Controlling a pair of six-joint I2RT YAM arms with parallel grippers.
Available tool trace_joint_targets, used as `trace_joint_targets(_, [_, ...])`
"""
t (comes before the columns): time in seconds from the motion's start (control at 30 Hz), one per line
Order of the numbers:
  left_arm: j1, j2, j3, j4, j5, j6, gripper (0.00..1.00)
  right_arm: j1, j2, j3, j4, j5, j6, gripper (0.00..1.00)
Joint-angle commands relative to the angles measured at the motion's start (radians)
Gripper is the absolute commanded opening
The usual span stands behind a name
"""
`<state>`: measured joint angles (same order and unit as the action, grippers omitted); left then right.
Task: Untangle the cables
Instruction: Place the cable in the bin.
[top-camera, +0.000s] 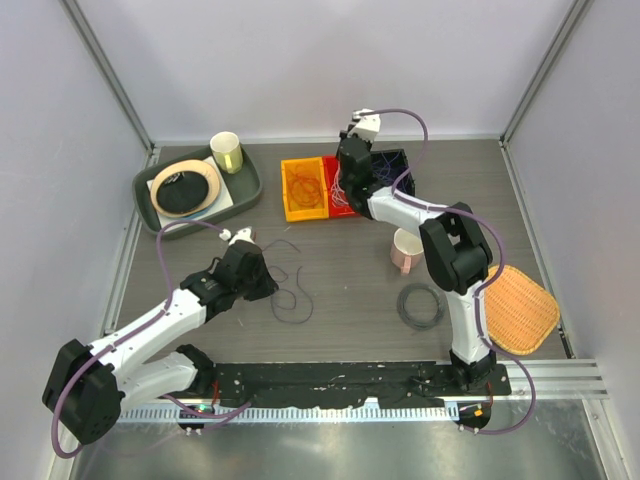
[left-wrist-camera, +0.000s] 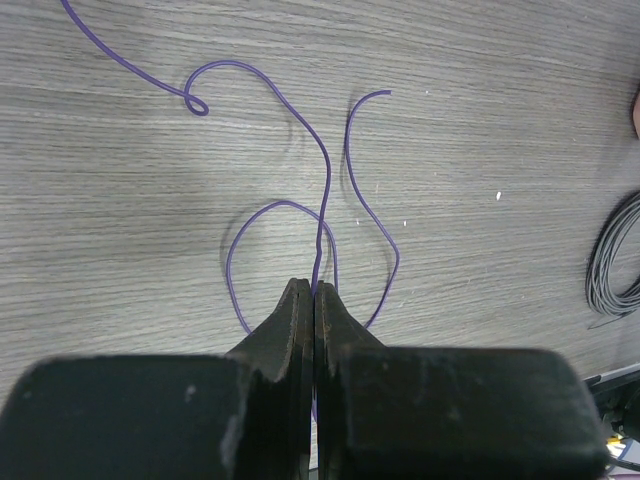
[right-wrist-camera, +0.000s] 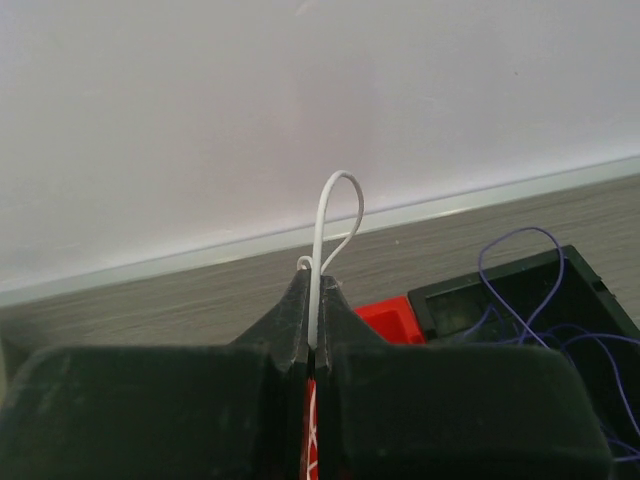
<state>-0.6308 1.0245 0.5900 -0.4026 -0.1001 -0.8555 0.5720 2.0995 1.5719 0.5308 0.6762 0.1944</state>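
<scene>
Purple cable (left-wrist-camera: 326, 170) on table (left-wrist-camera: 480, 200), grey cord coil (top-camera: 404, 306) near pink mug (top-camera: 404, 252)

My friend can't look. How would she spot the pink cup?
On the grey wooden table, look right of centre, just beyond the coil of grey cord. The pale pink mug stands there; the other cup is yellowish, in the green tray.

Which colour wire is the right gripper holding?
White wire, pinched by right gripper; clearest in right wrist view.
</scene>
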Motion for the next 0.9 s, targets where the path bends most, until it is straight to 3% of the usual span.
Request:
trace_joint_targets(0.0, [-0.001,-0.014,-0.004,0.007,-0.016,0.015,0.00,-0.001,-0.021,-0.038,0.025,0.046,-0.032,0.01])
trace_joint_targets(0.43, [-0.001,0.002,-0.001,0.011,-0.013,0.013,0.00,-0.001,0.080,0.046,-0.307,0.008,0.200,0.01])
trace_joint_targets(0.63, [-0.001,0.002,-0.004,0.013,-0.013,0.013,0.00,0.000,0.111,0.017,-0.330,-0.020,0.272,0.01])
trace_joint_targets(0.87, [-0.001,0.002,-0.004,0.010,-0.013,0.013,0.00,-0.001,0.160,0.095,-0.411,-0.064,0.267,0.03])
